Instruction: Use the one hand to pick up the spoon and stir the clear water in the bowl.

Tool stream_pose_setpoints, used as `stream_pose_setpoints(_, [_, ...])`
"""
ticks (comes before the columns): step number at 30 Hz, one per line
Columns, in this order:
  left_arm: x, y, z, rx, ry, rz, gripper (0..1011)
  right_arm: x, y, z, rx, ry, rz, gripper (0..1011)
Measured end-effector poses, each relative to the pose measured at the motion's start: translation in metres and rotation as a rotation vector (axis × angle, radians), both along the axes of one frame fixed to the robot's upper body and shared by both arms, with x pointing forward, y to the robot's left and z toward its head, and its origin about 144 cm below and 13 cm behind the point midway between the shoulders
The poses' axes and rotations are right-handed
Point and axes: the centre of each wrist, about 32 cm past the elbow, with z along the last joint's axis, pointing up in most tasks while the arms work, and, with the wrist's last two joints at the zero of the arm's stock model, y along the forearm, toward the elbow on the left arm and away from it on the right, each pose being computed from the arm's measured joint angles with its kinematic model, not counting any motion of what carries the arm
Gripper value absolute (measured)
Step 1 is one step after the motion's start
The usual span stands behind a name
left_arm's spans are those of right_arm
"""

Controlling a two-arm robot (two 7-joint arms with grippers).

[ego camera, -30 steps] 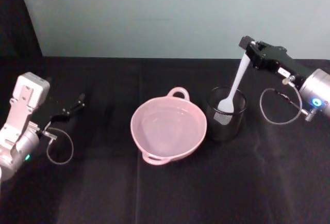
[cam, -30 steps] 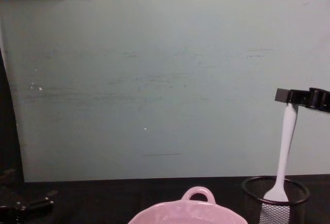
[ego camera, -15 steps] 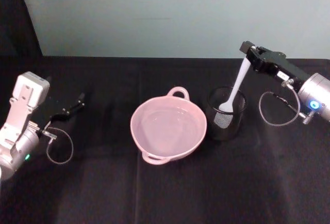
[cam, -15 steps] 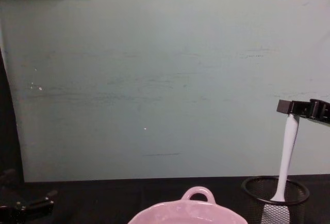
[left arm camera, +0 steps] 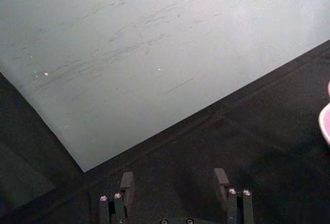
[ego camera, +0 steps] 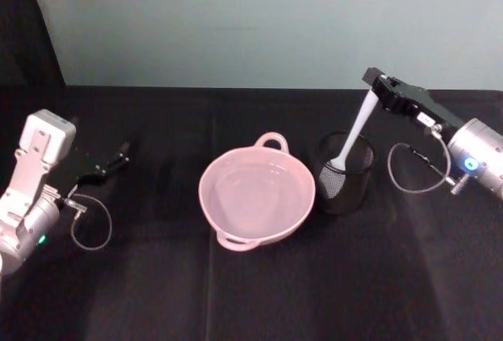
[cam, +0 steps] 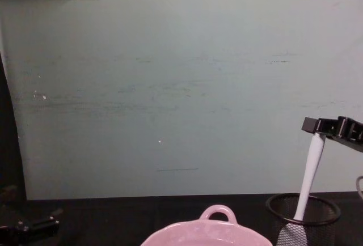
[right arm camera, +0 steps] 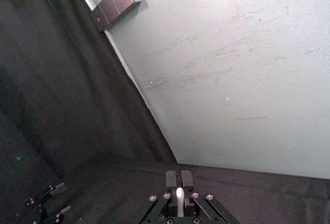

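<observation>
The white spoon (ego camera: 355,133) stands tilted in the black wire-mesh cup (ego camera: 343,174), head down inside it. My right gripper (ego camera: 372,80) is shut on the spoon's handle end above the cup; the chest view shows the gripper (cam: 311,126) gripping the spoon (cam: 308,176) over the mesh cup (cam: 303,219). In the right wrist view the spoon's handle (right arm camera: 179,195) sits pinched between the fingers. The pale pink bowl (ego camera: 257,196) sits just left of the cup, its clear water barely visible. My left gripper (ego camera: 119,152) rests open far to the left, above the cloth.
A black cloth (ego camera: 259,286) covers the table, with a pale green wall (ego camera: 259,19) behind it. The bowl's rim and loop handle (cam: 218,212) show at the bottom of the chest view. A grey cable loop (ego camera: 410,170) hangs beside the right wrist.
My right gripper has lowered the spoon deeper into the mesh cup, so its head has sunk below the rim. The left arm has stayed still.
</observation>
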Motion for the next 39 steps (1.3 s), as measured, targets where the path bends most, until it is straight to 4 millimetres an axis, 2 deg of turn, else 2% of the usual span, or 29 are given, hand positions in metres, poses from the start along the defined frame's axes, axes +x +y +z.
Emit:
stream_pose_setpoints(14, [0.0,0.0,0.0,0.0,0.0,0.0,1011,0.001,-0.006,-0.018,0.1,0.06,-0.013,68])
stream_pose_setpoints(18, [0.0,0.0,0.0,0.0,0.0,0.0,1011,-0.002,-0.008,-0.02,0.101,0.073,-0.032,159])
stream_pose_setpoints(22, [0.0,0.0,0.0,0.0,0.0,0.0,1011,-0.004,-0.009,-0.02,0.105,0.075,-0.047,313])
stream_pose_setpoints(24, [0.0,0.0,0.0,0.0,0.0,0.0,1011,-0.005,-0.009,-0.019,0.105,0.075,-0.049,354])
stream_pose_setpoints(25, [0.0,0.0,0.0,0.0,0.0,0.0,1011,-0.005,-0.01,-0.019,0.105,0.075,-0.051,411])
stream_pose_setpoints(31, [0.0,0.0,0.0,0.0,0.0,0.0,1011,-0.006,-0.01,-0.021,0.11,0.076,-0.057,574])
stream_pose_setpoints(33, [0.0,0.0,0.0,0.0,0.0,0.0,1011,-0.008,-0.009,-0.024,0.116,0.076,-0.06,658])
stream_pose_setpoints(35, [0.0,0.0,0.0,0.0,0.0,0.0,1011,-0.008,-0.009,-0.026,0.118,0.077,-0.061,689])
stream_pose_setpoints(36, [0.0,0.0,0.0,0.0,0.0,0.0,1011,-0.009,-0.009,-0.028,0.121,0.08,-0.063,755])
stream_pose_setpoints(39, [0.0,0.0,0.0,0.0,0.0,0.0,1011,-0.012,-0.009,-0.033,0.128,0.084,-0.068,823])
